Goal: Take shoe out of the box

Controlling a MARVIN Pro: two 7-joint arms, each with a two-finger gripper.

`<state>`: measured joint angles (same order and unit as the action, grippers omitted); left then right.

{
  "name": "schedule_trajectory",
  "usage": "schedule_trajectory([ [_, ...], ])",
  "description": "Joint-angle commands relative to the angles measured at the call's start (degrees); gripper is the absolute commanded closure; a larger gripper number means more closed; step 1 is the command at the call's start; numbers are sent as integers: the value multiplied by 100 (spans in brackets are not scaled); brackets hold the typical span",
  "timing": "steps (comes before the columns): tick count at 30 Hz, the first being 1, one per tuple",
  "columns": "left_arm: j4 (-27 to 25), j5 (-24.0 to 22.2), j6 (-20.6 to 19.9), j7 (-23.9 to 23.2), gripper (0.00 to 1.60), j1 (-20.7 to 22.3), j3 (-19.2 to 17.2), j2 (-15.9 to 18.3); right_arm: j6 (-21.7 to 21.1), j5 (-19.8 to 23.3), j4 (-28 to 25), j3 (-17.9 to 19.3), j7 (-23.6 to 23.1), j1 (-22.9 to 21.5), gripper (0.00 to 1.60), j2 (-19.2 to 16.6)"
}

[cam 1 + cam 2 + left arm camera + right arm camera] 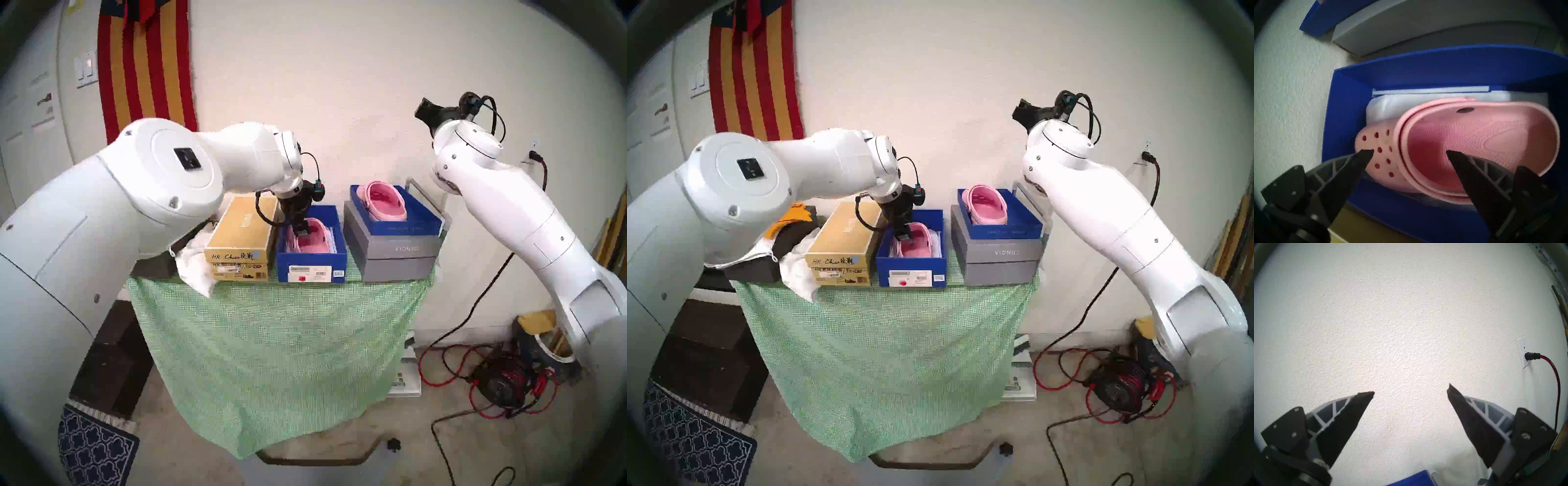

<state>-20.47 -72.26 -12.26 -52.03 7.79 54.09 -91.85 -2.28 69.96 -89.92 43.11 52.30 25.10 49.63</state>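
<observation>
The left gripper (pixel 1410 151) reaches down, fingers spread and empty, over the pink shoe (pixel 1466 144) lying in the blue box (pixel 312 259); the right gripper (pixel 1410 390), raised, gapes at the wall (pixel 1407 310).

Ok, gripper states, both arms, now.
Left gripper: open, holding nothing, fingers straddling the toe of the pink clog in the blue box.
Right gripper: open, empty, facing the wall.

Two head cameras look down from above at a draped table (pixel 271 322) — nearly the same picture, both arms in each. The left wrist camera looks close down into the blue box (pixel 1349 105), wall at nine o'clock. The right wrist camera faces a bare wall (pixel 1407 327) — outlet (pixel 1523 353) at three o'clock.
</observation>
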Motion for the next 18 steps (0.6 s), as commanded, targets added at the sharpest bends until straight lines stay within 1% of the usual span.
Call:
schedule_trajectory([
  [1,396,42,14,61,117,-407,39,-265,-4,-3,5,-1,-4,7,0,-11],
  [2,412,1,79,21,160,-433,-9,-252,-5,-4,5,1,-4,8,0,-11],
  [5,362,5,116,-71,160,-363,-23,-277,-7,-6,5,5,-5,11,0,-9],
  [6,133,-31,181,-188,160,-134,-89,-254,-8,-9,5,8,-6,13,0,-8],
  [7,30,-18,168,-273,160,-9,-98,-270,-9,-10,5,10,-5,13,0,-7],
  [8,30,-18,168,-273,160,-9,-98,-270,-9,-10,5,10,-5,13,0,-7],
  [9,-84,58,218,-390,160,186,-79,-344,-11,-12,5,13,-4,15,0,-4],
  [11,-183,41,249,-500,160,374,-128,-373,-13,-14,5,16,-3,17,0,-2],
  [12,-183,41,249,-500,160,374,-128,-373,-13,-14,5,16,-3,17,0,-2],
  [13,-226,69,232,-517,160,472,-114,-387,-14,-15,5,18,-3,18,0,-1],
  [14,-219,36,202,-587,160,629,-189,-348,-16,-18,6,21,-3,19,0,1],
  [15,-109,44,198,-630,160,624,-235,-347,-16,-19,6,22,-3,20,0,2],
  [16,-109,44,198,-630,160,624,-235,-347,-16,-19,6,22,-3,20,0,2],
  [17,-123,1,144,-676,160,791,-293,-249,-18,-21,6,26,-2,22,0,4],
  [18,-123,1,144,-676,160,791,-293,-249,-18,-21,6,26,-2,22,0,4],
])
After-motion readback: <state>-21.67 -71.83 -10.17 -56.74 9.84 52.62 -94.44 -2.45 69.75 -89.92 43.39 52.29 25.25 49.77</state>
